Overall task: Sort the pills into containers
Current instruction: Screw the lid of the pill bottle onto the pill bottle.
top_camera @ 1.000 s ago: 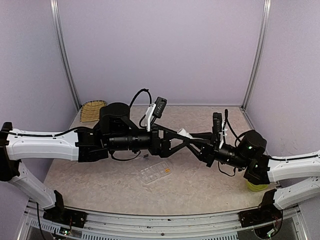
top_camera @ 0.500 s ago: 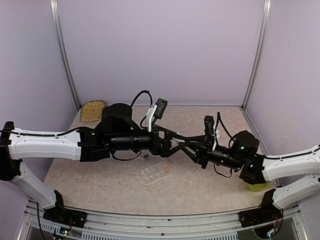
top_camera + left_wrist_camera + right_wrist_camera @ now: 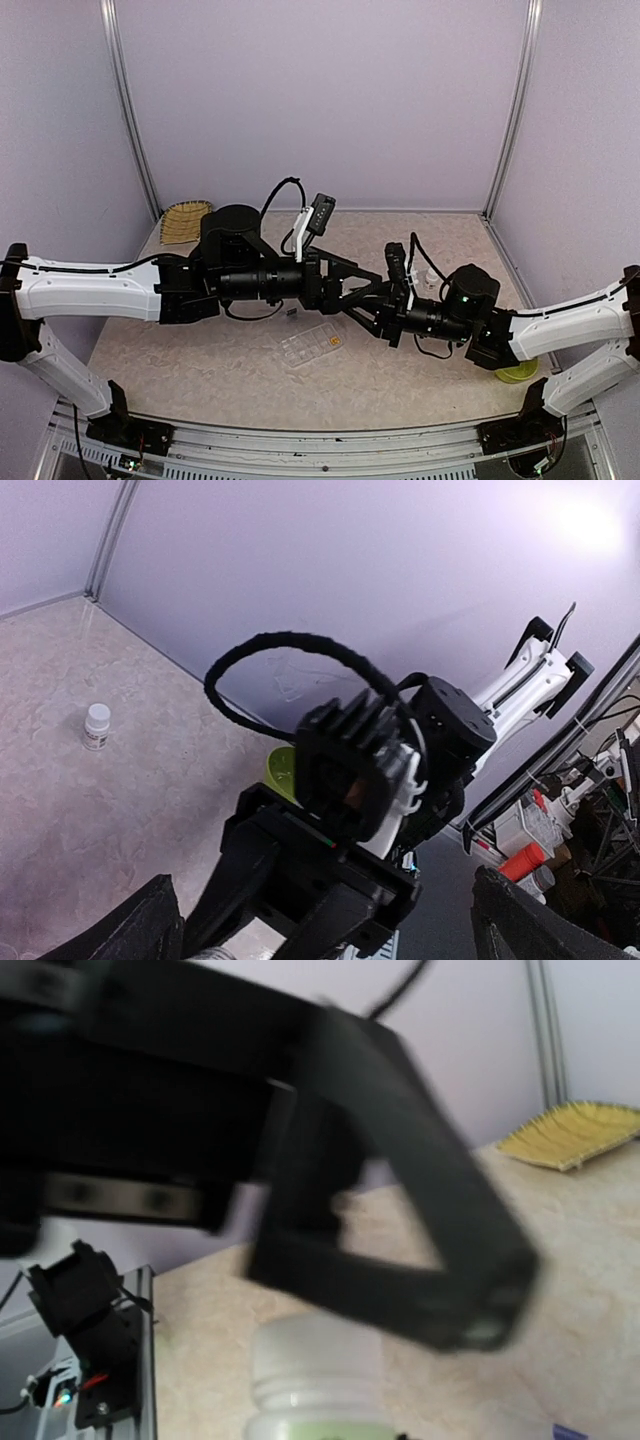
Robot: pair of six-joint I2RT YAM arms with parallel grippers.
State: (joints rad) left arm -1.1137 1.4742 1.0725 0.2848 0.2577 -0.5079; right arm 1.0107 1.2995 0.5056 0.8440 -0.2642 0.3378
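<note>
I hold the white bottle [image 3: 315, 1372] in my right fingers [image 3: 375, 318], closed on it, while my left fingers [image 3: 520, 925] stand wide open around its top, probably to unscrew it.

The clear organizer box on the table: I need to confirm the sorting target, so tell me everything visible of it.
The clear, flat, oblong plastic organizer box lies flat on the beige table, near its middle, turned diagonally. Walls split it into small cells. One cell at its right end shows an orange speck; other contents are too small to tell. Nothing touches it but the table.
</note>
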